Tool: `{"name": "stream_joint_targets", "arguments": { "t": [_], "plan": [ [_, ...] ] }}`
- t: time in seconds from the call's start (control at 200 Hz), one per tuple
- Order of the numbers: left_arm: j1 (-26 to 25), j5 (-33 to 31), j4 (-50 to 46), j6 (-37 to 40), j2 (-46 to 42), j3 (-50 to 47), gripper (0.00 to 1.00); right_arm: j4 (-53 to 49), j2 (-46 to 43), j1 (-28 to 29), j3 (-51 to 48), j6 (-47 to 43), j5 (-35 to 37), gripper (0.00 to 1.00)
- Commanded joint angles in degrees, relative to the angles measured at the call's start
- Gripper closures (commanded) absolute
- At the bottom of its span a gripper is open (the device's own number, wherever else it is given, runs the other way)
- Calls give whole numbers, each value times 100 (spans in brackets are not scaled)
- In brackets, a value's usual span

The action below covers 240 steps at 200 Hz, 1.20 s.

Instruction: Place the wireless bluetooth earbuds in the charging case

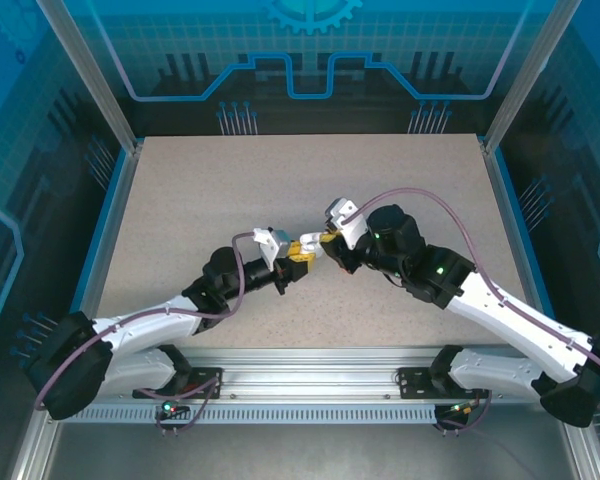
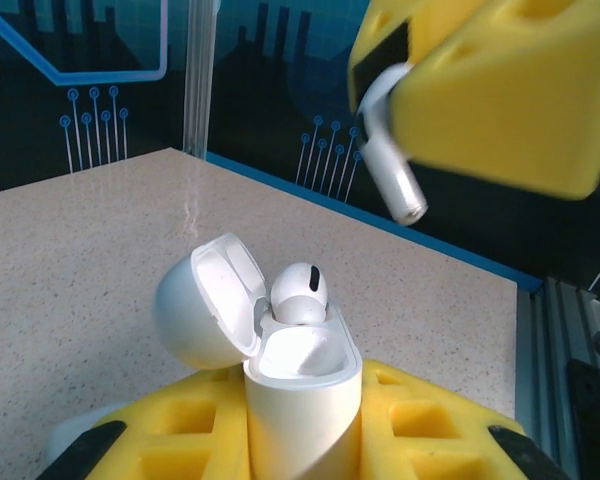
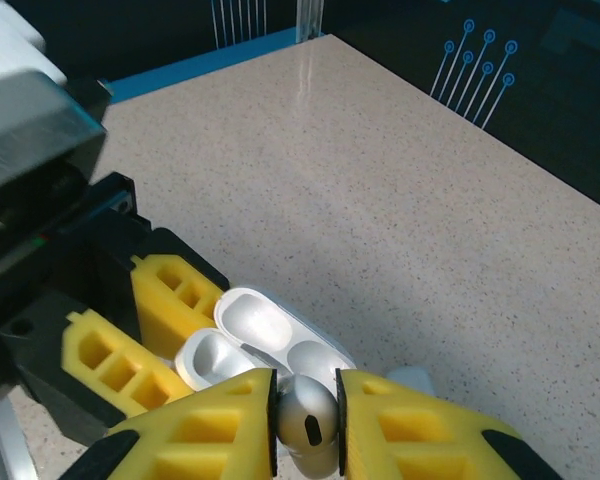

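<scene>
Overhead, the left gripper (image 1: pixel 296 258) and right gripper (image 1: pixel 323 241) meet over the middle of the table (image 1: pixel 180 190); their loads are too small to tell there. The left wrist view shows the left gripper clamped on the open white case (image 2: pixel 302 400), with a seated earbud (image 2: pixel 300 292). The right wrist view shows the right gripper pinching a second earbud (image 3: pixel 307 415), near the case and apart from it.

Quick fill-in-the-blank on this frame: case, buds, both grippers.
1. The left gripper is shut on the white charging case, whose lid is ____.
2. The right gripper is shut on a loose earbud coloured ____.
3. In the left wrist view, the case already holds ____ seated earbud.

Missing words: open; white; one.
</scene>
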Motion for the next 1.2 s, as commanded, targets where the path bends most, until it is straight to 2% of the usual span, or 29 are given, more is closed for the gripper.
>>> {"name": "stream_joint_targets", "arguments": {
  "t": [0.0, 0.46, 0.91, 1.196],
  "plan": [
    [-48, 183, 409, -105, 3, 198, 100, 393, 85, 148, -46, -217, 128, 79],
    [-51, 193, 443, -98, -36, 188, 100, 671, 432, 321, -51, -257, 113, 79],
    [-51, 177, 467, -140, -88, 188, 100, 828, 485, 540, -174, -417, 548, 79],
    [-54, 107, 434, -118, -171, 162, 100, 736, 428, 562, -294, -360, 322, 79]
  ]
}}
